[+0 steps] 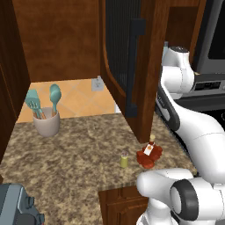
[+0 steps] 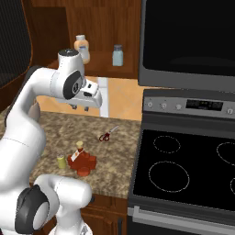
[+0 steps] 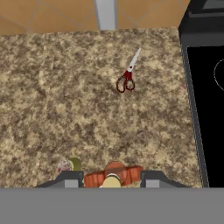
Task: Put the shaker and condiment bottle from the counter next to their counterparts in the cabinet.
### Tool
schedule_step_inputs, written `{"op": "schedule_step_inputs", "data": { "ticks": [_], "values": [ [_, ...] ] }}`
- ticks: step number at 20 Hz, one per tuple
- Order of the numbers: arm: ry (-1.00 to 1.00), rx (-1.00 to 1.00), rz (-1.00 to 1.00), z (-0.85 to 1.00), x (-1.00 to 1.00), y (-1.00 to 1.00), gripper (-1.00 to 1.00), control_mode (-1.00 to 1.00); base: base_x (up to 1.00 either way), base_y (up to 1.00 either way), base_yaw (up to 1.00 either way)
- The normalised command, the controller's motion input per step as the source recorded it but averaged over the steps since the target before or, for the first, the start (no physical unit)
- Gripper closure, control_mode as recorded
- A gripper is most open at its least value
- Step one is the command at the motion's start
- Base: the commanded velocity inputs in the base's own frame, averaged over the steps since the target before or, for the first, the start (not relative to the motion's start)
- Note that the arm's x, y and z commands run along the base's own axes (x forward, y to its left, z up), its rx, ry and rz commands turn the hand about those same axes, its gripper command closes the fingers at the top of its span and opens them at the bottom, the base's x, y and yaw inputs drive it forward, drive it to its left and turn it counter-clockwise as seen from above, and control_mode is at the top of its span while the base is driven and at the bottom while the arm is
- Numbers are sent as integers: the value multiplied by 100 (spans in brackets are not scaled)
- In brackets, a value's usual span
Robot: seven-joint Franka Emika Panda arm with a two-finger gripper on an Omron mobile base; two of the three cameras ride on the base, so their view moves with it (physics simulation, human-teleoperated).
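Surroundings: a pair of red-handled scissors (image 3: pixel 127 78) lies on the granite counter (image 1: pixel 79 149), well apart from the task's things, toward the tiled wall. A pale utensil crock (image 1: pixel 46 123) holding teal spatulas stands far off at the counter's back. A black glass stove (image 2: pixel 183 172) adjoins the counter's edge, with a dark microwave (image 2: pixel 188 39) above it.
Obstruction: the cabinet door (image 1: pixel 127 61), with dark ribbed panel and long black bar handle, hangs open over the counter, its lower corner just behind the condiment bottle in the left base view.
Condiment bottle (image 2: pixel 81 161): squat, red, lumpy body with a white label, thin neck and brownish cap; upright near the counter's front edge.
Shaker (image 2: pixel 61 161): tiny yellow-green cylinder with a grey cap, upright just beside the red bottle, not touching it.
Cabinet shelf (image 2: pixel 105 69): a pale blue-grey bottle (image 2: pixel 118 55) stands there; apart from it, an orange-tinted jar (image 2: pixel 82 48) with a light cap, partly behind the arm's joint.
Claw (image 3: pixel 111 178): high above the counter, pointing down; the fingers (image 3: pixel 70 178) stand apart with the red bottle seen between them far below, gripping nothing.
Hard to see: in the hand view the bottle and shaker are cut off at the bottom edge; the label's print is unreadable.
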Motion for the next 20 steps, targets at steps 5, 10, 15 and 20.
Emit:
{"op": "schedule_step_inputs", "data": {
  "ticks": [5, 10, 15, 20],
  "values": [
    [0, -1, 0, 0, -6, 0, -100, -100, 0, 0, 0],
    [-1, -1, 1, -1, -18, 0, -100, -100, 0, 0, 0],
    [-2, 0, 21, -1, -25, -16, -100, -100, 0, 0, 0],
    [-10, 0, 37, 0, -24, -37, -100, -100, 0, 0, 0]
  ]
}}
